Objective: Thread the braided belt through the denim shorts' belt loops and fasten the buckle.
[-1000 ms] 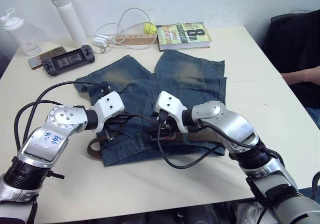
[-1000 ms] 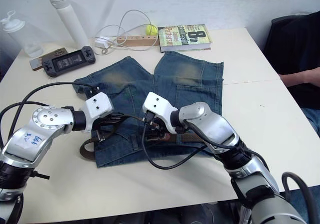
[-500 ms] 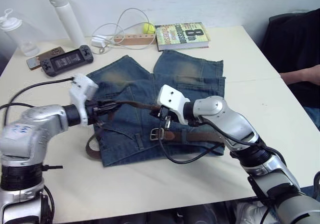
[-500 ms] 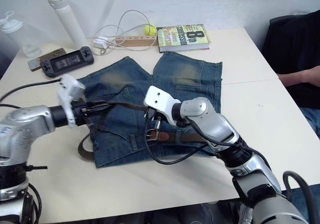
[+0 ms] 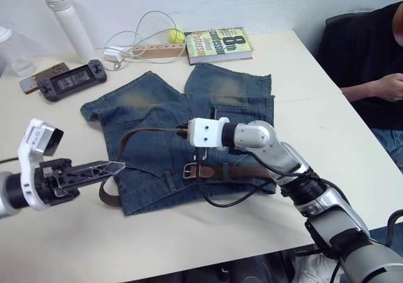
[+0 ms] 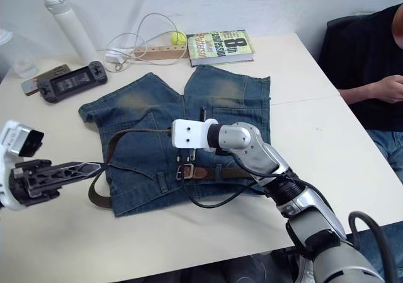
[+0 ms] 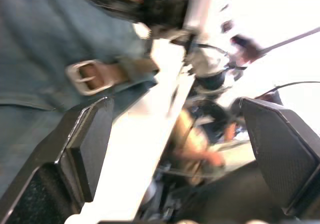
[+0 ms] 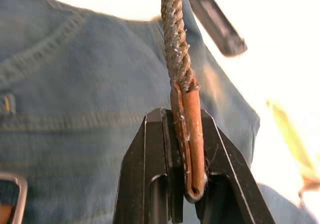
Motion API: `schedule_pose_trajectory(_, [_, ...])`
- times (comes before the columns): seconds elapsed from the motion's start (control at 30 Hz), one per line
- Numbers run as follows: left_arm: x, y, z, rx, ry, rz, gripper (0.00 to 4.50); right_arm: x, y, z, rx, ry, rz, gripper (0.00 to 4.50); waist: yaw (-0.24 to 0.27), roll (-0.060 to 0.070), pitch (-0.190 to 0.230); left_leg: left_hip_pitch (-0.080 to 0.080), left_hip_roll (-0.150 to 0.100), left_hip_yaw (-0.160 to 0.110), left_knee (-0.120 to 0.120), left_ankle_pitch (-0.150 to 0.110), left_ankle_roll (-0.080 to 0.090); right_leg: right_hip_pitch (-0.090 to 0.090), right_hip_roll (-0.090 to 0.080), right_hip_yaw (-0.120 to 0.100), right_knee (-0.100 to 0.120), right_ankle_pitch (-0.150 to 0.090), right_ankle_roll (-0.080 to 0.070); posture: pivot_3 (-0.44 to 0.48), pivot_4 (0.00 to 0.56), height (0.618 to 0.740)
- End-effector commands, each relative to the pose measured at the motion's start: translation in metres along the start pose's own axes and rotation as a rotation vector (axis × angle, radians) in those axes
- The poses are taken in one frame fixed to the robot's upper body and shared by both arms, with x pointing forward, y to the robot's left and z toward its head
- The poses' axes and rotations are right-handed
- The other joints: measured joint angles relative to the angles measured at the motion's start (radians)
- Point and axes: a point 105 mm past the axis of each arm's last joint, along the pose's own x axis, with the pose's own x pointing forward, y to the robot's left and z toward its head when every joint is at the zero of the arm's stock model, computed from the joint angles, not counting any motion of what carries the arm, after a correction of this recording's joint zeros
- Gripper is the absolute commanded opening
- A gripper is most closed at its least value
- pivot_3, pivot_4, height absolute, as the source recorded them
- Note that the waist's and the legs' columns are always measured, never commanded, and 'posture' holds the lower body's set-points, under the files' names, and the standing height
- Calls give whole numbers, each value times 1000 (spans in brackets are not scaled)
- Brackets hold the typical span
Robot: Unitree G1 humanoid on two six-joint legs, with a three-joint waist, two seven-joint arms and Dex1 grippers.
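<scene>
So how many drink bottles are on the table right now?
2: a tall white bottle at the far left corner, and a clear bottle just left of it, partly cut off by the frame.

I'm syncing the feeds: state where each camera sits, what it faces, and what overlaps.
Head stereo pair: looks forward and down over the table at the denim shorts; both arms show.
Left wrist: looks past the open left tool at the buckle.
Right wrist: looks along the right tool, shut on the braided belt.
Shared: buckle, shorts.
</scene>
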Motion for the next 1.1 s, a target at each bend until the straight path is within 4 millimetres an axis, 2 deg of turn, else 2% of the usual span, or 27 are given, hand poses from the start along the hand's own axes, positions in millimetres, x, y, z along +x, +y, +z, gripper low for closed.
schedule_pose_trajectory(0.03, [41,3,2,-37,-323,39,4449,-1,-5,16,-116,-85,-19,0,18,-2,0,2,-1,1,0,0,0,2,0,1,0,0,0,0,150,734])
schedule_pose_trajectory(0.1, [53,6,9,-133,-486,110,4449,-3,-6,18,-156,-98,-28,0,25,-9,-2,2,0,1,1,0,-1,2,1,0,1,0,0,0,150,734])
schedule_pose_trajectory(0.2, [62,7,17,-279,-634,174,4449,-5,-5,18,-185,-104,-36,0,32,-12,-3,2,0,2,4,0,-1,2,2,1,3,0,0,0,150,734])
schedule_pose_trajectory(0.3, [68,8,14,-385,-668,220,4449,-8,-5,18,-199,-100,-46,0,35,-12,-3,3,1,5,5,0,-1,2,3,3,3,0,0,0,150,734])
schedule_pose_trajectory(0.5, [67,13,16,-471,-708,284,4449,-11,-5,15,-201,-87,-55,0,38,-12,-3,4,2,6,3,0,-1,2,3,4,3,0,0,0,150,734])
schedule_pose_trajectory(0.63, [70,21,17,-518,-703,313,3429,-11,-6,16,-207,-84,-60,0,40,-12,-3,4,2,5,3,0,-1,3,3,4,1,0,0,0,150,734])
schedule_pose_trajectory(0.9, [78,28,19,-562,-683,328,39,-12,-3,17,-208,-86,-51,0,40,-12,-3,5,2,5,2,0,-1,3,3,3,1,0,0,0,150,734])
schedule_pose_trajectory(1.0, [84,29,19,-569,-659,328,14,-12,-3,17,-192,-86,-59,0,41,-12,-3,5,2,5,2,0,-1,4,3,3,0,0,0,0,150,734])
schedule_pose_trajectory(1.07, [83,31,20,-567,-659,332,14,-16,-8,16,-119,-96,-94,0,41,-12,-3,5,2,5,2,0,-1,4,3,3,0,0,0,0,150,734])
schedule_pose_trajectory(1.1, [82,32,21,-554,-656,335,3,-17,-9,15,-114,-91,-96,474,41,-12,-3,5,2,4,2,0,-1,4,3,3,0,0,0,0,150,734])
